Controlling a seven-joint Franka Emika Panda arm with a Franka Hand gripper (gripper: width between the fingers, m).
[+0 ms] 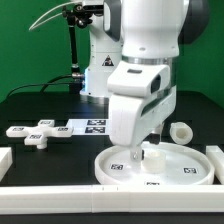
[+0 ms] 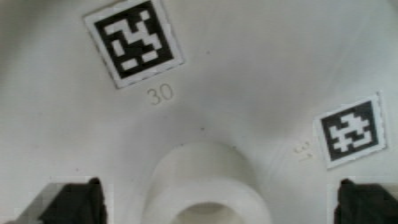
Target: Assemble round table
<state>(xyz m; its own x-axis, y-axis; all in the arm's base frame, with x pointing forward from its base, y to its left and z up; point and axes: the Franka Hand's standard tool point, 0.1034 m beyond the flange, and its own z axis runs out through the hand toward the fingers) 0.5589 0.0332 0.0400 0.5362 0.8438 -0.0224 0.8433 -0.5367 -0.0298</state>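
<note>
The round table's large rimmed disc point(image 1: 190, 170) lies flat at the front of the table, on the exterior view's right. My gripper point(image 1: 143, 156) points straight down over its middle. In the wrist view the gripper point(image 2: 221, 205) is open. Its dark fingertips point(image 2: 71, 202) stand on either side of the raised central hub point(image 2: 210, 190) without touching it. Two black-white tags point(image 2: 137, 40) show on the disc's surface point(image 2: 54, 110). The short cylinder leg point(image 1: 181, 131) rests behind the disc to the right. The cross-shaped foot point(image 1: 38, 134) lies at the exterior view's left.
The marker board point(image 1: 88, 126) lies between the foot and my arm. White border bars run along the front point(image 1: 60, 191), the left point(image 1: 4, 158) and the right point(image 1: 217, 152). A black stand with a white unit point(image 1: 100, 62) rises at the back.
</note>
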